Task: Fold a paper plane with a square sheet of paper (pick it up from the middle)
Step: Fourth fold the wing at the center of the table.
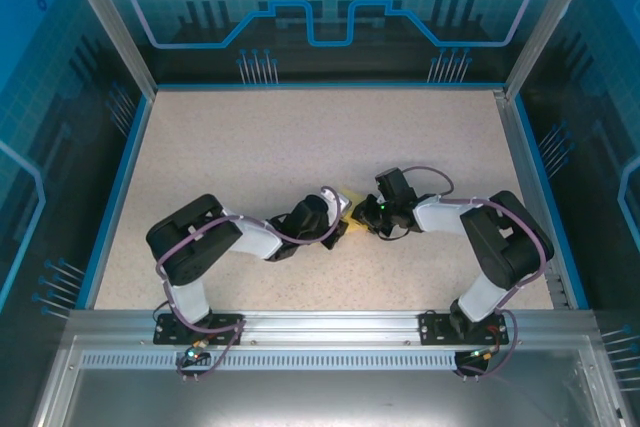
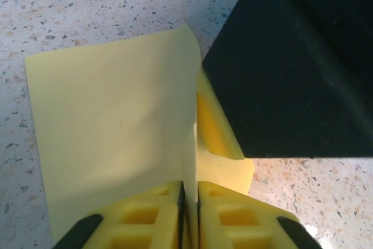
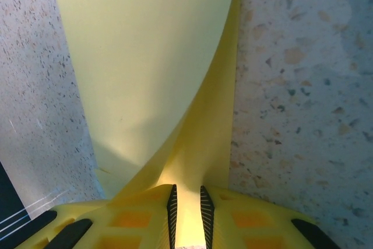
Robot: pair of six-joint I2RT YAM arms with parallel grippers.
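The paper sheet (image 1: 352, 195) lay near the middle of the table (image 1: 250, 147), between both grippers. The left gripper (image 2: 189, 193) pinched the sheet's raised edge between closed fingers. The right gripper (image 3: 186, 193) stood partly open just over the sheet.

Overhead view far; both wrist views near sheet (image 2: 111, 132)

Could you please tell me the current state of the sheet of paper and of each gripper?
square sheet of paper: partly folded, one flap curling up off the table, the rest lying flat.
left gripper: shut on the sheet's raised fold.
right gripper: almost closed, pinching nothing between its fingers.
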